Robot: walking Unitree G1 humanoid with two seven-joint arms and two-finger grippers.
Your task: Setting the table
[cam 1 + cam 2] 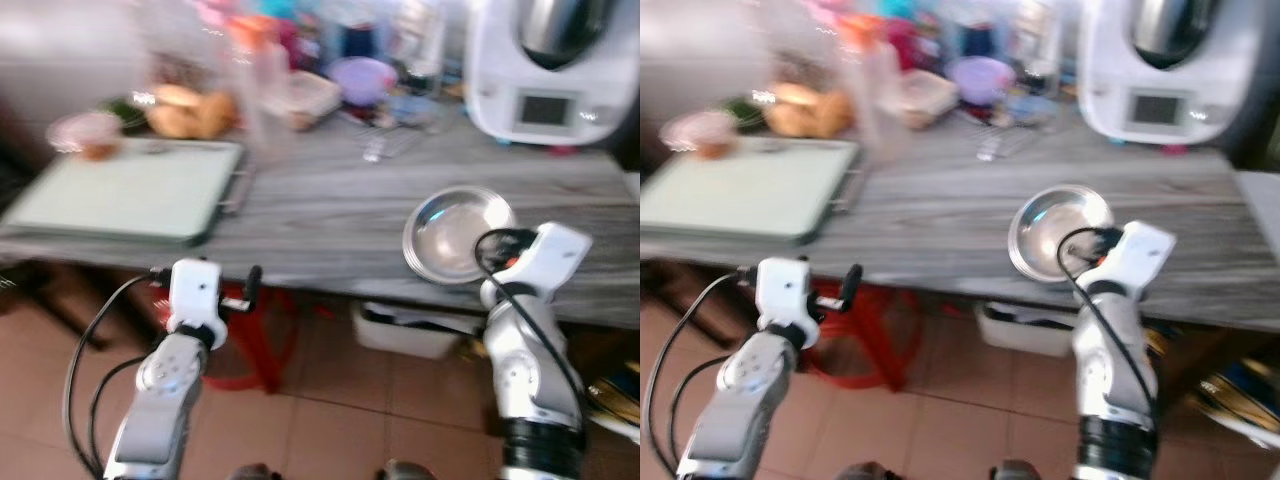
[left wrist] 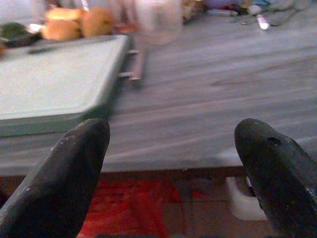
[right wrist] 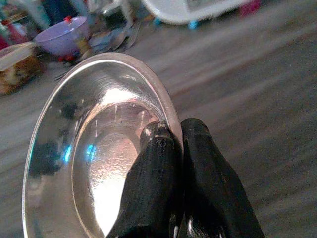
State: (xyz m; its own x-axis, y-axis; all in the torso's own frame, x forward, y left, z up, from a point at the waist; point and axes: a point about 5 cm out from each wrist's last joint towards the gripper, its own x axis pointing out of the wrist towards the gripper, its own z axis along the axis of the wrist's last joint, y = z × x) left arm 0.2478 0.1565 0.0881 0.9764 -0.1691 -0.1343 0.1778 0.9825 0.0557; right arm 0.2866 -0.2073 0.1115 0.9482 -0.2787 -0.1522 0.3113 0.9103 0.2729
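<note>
The right gripper [image 3: 176, 148] pinches the rim of a steel bowl [image 1: 458, 236], one finger inside and one outside, holding it tilted over the near edge of the grey table [image 1: 330, 205]. At nine o'clock from the bowl, the left gripper [image 2: 171, 163] hovers with fingers apart, near a pale tray [image 1: 125, 190].
</note>
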